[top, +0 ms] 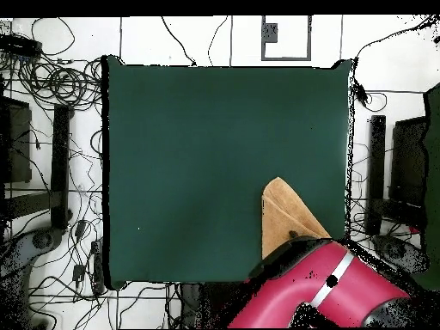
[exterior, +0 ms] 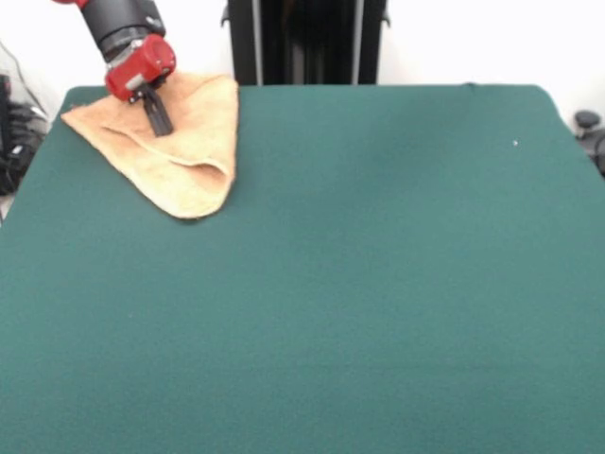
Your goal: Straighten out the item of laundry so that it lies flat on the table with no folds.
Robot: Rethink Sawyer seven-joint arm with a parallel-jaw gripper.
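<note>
The orange-tan towel (exterior: 184,142) lies folded into a rough triangle at the far left corner of the dark green table (exterior: 359,284) in the front view, one folded layer overlapping along its lower-left side. My gripper (exterior: 159,121) comes down from the red wrist onto the towel's upper middle, its dark fingers close together and pressed into the cloth. In the overhead view the towel (top: 279,215) shows near the table's (top: 215,163) lower right corner, its lower part hidden under my red arm (top: 318,292); the gripper itself is hidden there.
The robot's black pedestal (exterior: 307,38) stands behind the table's far edge. Cables and dark equipment (top: 51,155) lie on the floor around the table. The towel's left corner reaches close to the table's left edge.
</note>
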